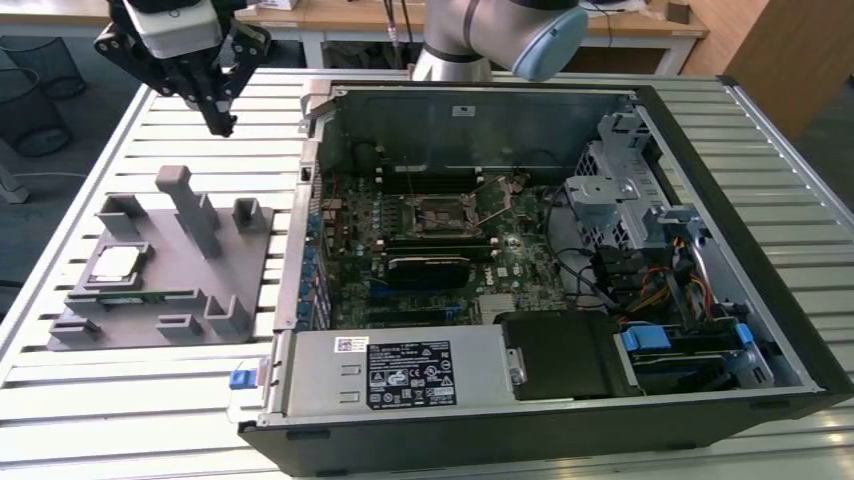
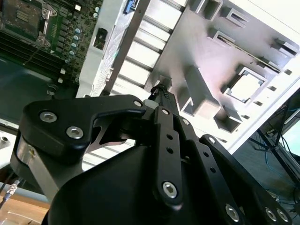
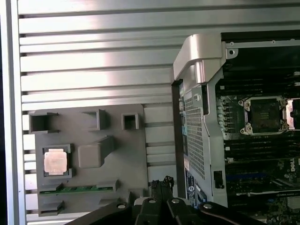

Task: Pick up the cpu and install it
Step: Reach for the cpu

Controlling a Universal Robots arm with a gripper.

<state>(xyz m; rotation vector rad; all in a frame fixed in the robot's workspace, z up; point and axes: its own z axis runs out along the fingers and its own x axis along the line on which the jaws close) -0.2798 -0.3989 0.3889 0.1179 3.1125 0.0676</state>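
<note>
Silver-grey metal top up, cpu [image 1: 116, 263] lying flat in a square pocket of the grey holder [image 1: 144, 228], on the side away from the case [image 1: 747, 140]. Just beside it, a thin green memory strip [image 1: 127, 297] in its own slot. Holder resting on the slatted metal surface [image 1: 80, 400], at the exterior view's left of the open case.

Black tool [image 1: 220, 125] hanging in the air above the surface, past the holder's far end in the exterior view, well apart from the cpu and touching nothing. Fingers drawn together to one narrow tip, nothing gripped between them.

In the first wrist view, tool [image 3: 161, 182] seen against bare slats between holder [image 3: 117, 136] and case [image 3: 197, 61], with cpu [image 3: 56, 161] off to one side and the strip [image 3: 75, 189] next to it. In the second wrist view, cpu [image 2: 245, 87] pale in its pocket, beyond the tool [image 2: 161, 91].

Inside the case, a dark square socket [image 1: 441, 212] on the green board, well apart from the cpu.
</note>
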